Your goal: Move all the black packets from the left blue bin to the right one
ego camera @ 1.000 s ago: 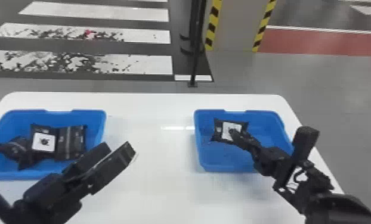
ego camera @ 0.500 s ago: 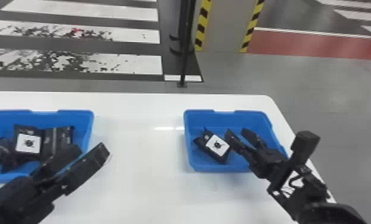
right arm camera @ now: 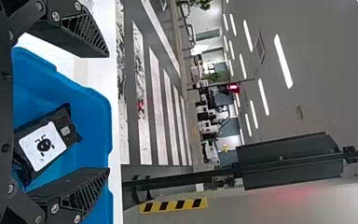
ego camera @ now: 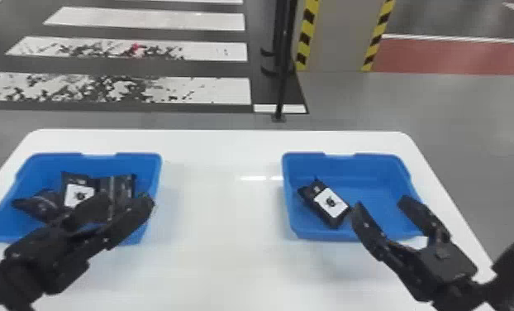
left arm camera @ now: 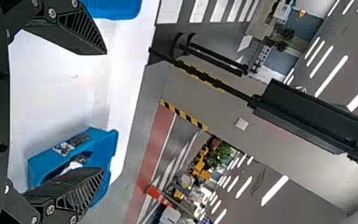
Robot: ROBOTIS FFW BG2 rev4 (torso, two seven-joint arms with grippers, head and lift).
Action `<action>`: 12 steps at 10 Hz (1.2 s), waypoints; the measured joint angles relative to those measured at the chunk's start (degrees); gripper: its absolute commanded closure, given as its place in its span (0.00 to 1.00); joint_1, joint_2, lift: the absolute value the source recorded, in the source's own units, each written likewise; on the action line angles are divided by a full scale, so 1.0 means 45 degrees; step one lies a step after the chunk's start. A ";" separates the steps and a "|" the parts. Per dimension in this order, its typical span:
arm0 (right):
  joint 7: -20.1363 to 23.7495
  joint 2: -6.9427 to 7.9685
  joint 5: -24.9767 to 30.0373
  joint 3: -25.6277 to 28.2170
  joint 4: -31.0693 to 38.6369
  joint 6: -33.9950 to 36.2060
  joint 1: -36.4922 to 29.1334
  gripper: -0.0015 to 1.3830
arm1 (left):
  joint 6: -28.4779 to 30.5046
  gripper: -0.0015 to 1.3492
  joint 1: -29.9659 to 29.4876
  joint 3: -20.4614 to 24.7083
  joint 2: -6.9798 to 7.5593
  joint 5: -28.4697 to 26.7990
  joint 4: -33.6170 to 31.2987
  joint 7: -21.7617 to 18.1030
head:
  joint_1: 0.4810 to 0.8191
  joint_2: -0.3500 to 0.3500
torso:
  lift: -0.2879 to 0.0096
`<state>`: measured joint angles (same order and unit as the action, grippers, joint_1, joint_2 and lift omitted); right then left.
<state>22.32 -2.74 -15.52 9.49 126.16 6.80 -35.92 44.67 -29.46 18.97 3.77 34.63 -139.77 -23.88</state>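
Note:
In the head view my left gripper (ego camera: 111, 209) stands open over the near right part of the left blue bin (ego camera: 155, 186), which holds several black packets (ego camera: 122, 188). My right gripper (ego camera: 378, 200) is open above the near side of the right blue bin (ego camera: 351, 165), its fingers apart. One black packet with a white label (ego camera: 330, 202) lies in that bin, left of the fingers. The right wrist view has the right gripper (right arm camera: 108, 112) open, with the labelled packet (right arm camera: 44, 142) in the bin beyond. The left gripper (left arm camera: 106, 112) has nothing between its fingers in the left wrist view.
Both bins rest on a white table (ego camera: 223, 198), with a wide stretch of tabletop between them. Beyond its far edge, a black pole (ego camera: 283, 82) rises from the floor before a pillar with yellow-black stripes (ego camera: 308, 37).
The right gripper has opened and let go of the labelled packet, which dropped into the right bin. The left gripper has shifted over the left bin. The head view has also swung.

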 measured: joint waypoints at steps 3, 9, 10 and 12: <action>-0.0018 0.0206 0.0014 -0.0019 0.2074 -0.0232 -0.2354 0.12 | 0.0646 0.12 0.1136 0.0573 0.0014 -0.1142 0.0815 0.0437 | 0.63 0.56 | 0.50; 0.0147 0.0132 -0.0831 -0.0443 0.2920 0.0304 -0.3696 0.13 | 0.2148 0.12 0.4233 0.0630 0.0251 -0.3110 0.3972 0.2561 | 0.63 0.78 | 0.50; 0.0184 0.0107 -0.0868 -0.0456 0.2887 0.0398 -0.3672 0.13 | 0.2432 0.12 0.5025 0.0418 0.0342 -0.3387 0.5038 0.2682 | 0.63 0.78 | 0.50; 0.0298 0.0083 -0.0883 -0.0459 0.2794 0.0539 -0.3578 0.14 | 0.3090 0.12 0.6481 -0.0296 0.0626 -0.4000 0.6837 0.2877 | 0.63 0.77 | 0.50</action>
<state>23.66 -2.37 -19.49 7.43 138.73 9.22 -52.02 58.57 -0.30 17.63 6.59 16.63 -109.00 -10.93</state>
